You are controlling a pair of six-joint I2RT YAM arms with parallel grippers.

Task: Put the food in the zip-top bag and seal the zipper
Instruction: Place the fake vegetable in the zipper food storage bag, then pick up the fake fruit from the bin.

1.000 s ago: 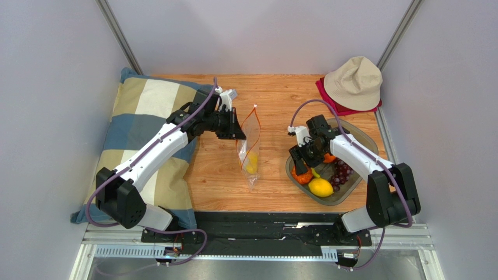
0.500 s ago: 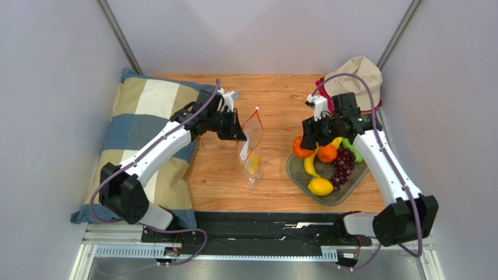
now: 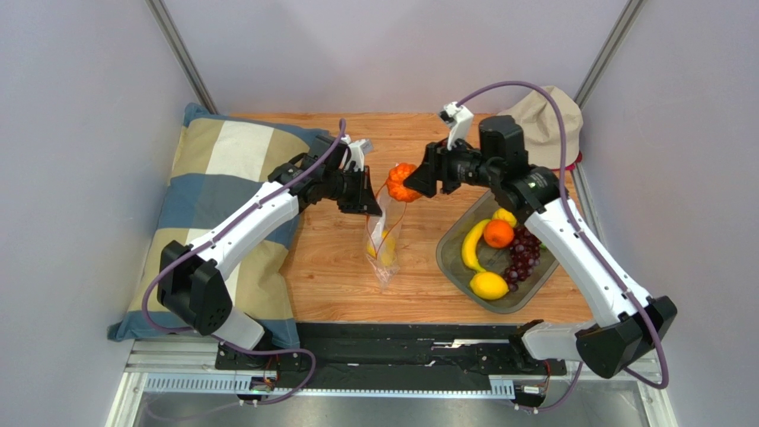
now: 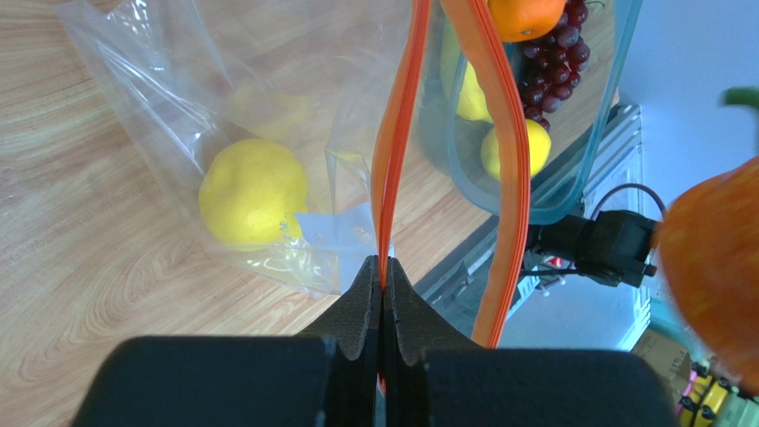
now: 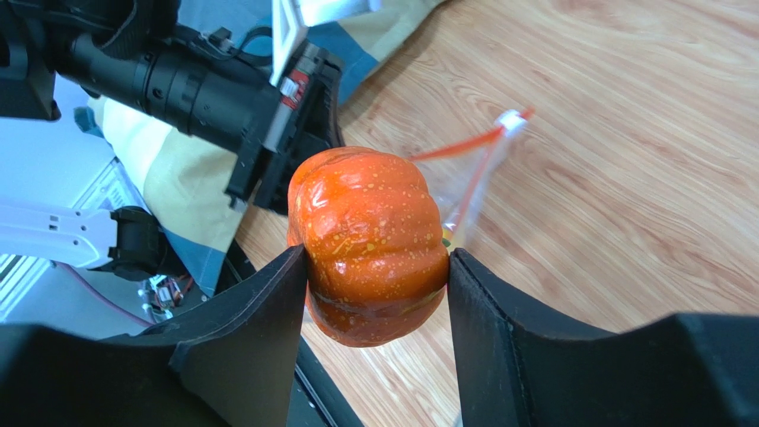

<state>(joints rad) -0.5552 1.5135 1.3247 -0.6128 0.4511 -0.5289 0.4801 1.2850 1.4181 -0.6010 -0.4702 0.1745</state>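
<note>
The left gripper (image 4: 383,271) is clamping shut on one lip of the zipper (image 4: 398,151), holding up the zip-top bag (image 3: 383,249) with its mouth gaping and its lower end resting on the wooden table (image 3: 428,142). A yellow fruit (image 4: 252,191) is lying inside. The right gripper (image 5: 374,267) is grasping the small orange pumpkin (image 5: 370,222), suspending it just beside the bag's mouth. The banana (image 3: 470,246), orange (image 3: 499,234), grape bunch (image 3: 521,256) and lemon (image 3: 488,285) are sitting in the grey tray (image 3: 448,264).

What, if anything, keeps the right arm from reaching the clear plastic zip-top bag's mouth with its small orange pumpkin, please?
Probably nothing, so yes: the left gripper pinches one orange-red zipper lip, leaving the bag gaping.
</note>
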